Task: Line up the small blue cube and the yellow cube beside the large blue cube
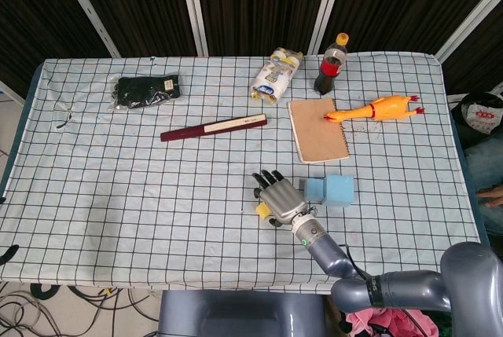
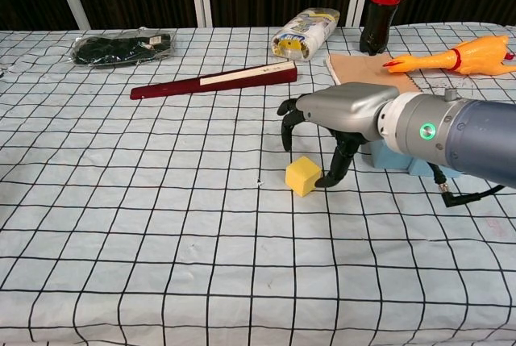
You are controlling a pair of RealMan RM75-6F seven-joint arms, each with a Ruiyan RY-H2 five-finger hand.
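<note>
Right hand [image 2: 334,116] hovers over the yellow cube [image 2: 302,175] near the table's [image 1: 118,180] front edge, fingers spread, holding nothing.

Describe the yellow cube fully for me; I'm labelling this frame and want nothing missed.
The yellow cube is a small, plain block with a matte, foam-like look and no markings. It sits flat on the checked tablecloth, turned so one corner faces the chest camera. The right hand arches over it, one dark fingertip at or very near its right side; it is not lifted. The blue cubes stand apart to its right. In the head view the hand covers most of it.
</note>
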